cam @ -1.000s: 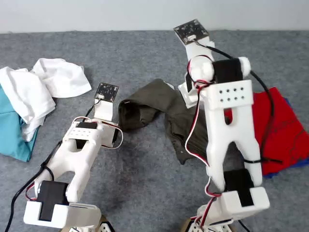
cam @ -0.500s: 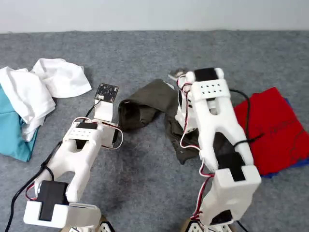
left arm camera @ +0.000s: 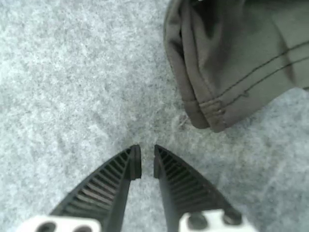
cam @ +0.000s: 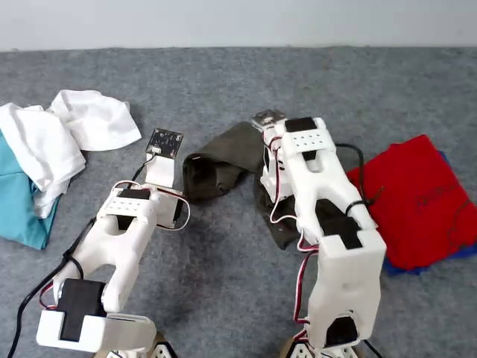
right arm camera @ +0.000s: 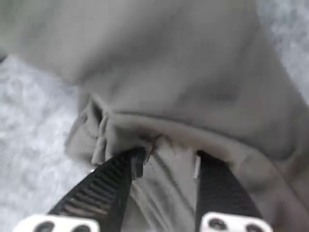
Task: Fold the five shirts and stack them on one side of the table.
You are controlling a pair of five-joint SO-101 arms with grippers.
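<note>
Right pincer, right wrist view: open, jaws straddling a bunched fold of the olive shirt, not clamped yet. Left wrist view: left pincer nearly closed on nothing, just beside the shirt's hem. High view: right arm has dropped from raised onto the shirt mid-desk while left arm stayed put, so a fold grasp looks imminent; grey felt desk, white shirts and teal shirt on one side, red shirt on the other, pale wall behind.

End effectors: L near-closed (R spread)
</note>
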